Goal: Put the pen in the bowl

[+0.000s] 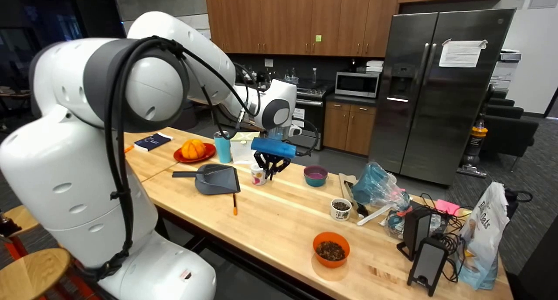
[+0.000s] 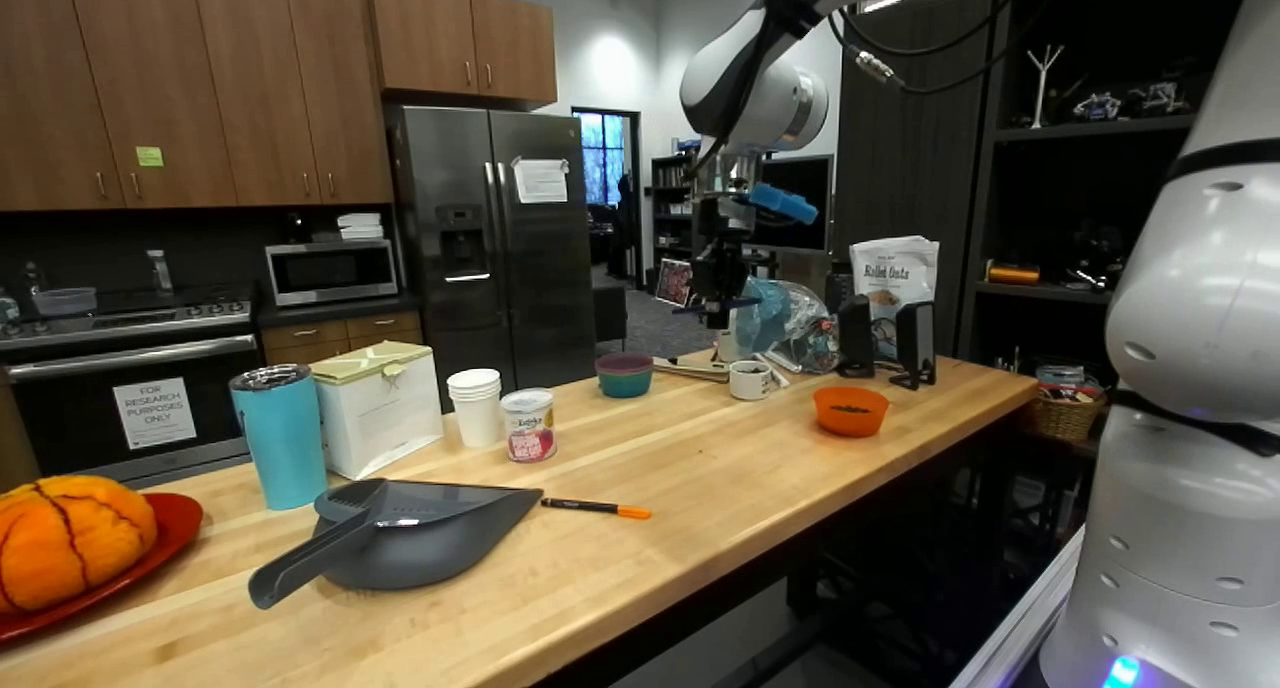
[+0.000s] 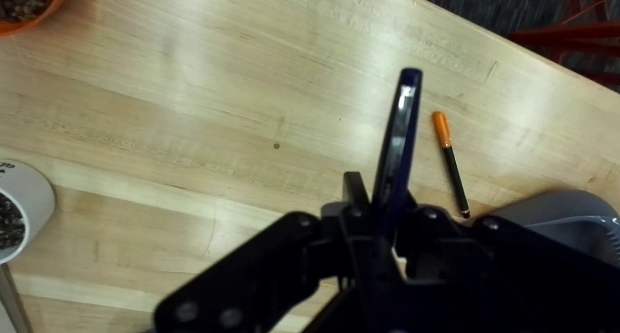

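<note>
Table point(image 1: 270, 221): pale wood, with the maroon bowl point(image 1: 315, 172) standing near its far edge in both exterior views.
Dustpan point(image 2: 430, 543): grey, well apart from the maroon bowl and to its left in both exterior views.
White box point(image 2: 385, 423): under a pale green lid point(image 2: 375, 363), also left of the maroon bowl in both exterior views.
My gripper point(image 1: 271, 175): left of the maroon bowl in an exterior view, in the air over the table; I am clenched on the dark blue pen point(image 3: 399, 115).
Blue tumbler point(image 2: 280, 443): farther left of the maroon bowl than the white box is, in both exterior views.
Orange bowl point(image 1: 331, 237): nearer the camera than the maroon bowl in an exterior view, with brown bits point(image 1: 330, 250) inside.
Maroon bowl: maroon rim and inside, teal lower wall (one bowl or two nested, I cannot tell).
White cup point(image 1: 340, 215): holds dark bits point(image 1: 340, 206), right of the maroon bowl in both exterior views.
Dark blue pen: between my jaws, outside the maroon bowl and apart from it; in the wrist view a long stretch of it juts past my jaws.
Black-and-orange marker point(image 3: 451, 164): lying on the table, well apart from the maroon bowl, nearer the camera than it in both exterior views.
</note>
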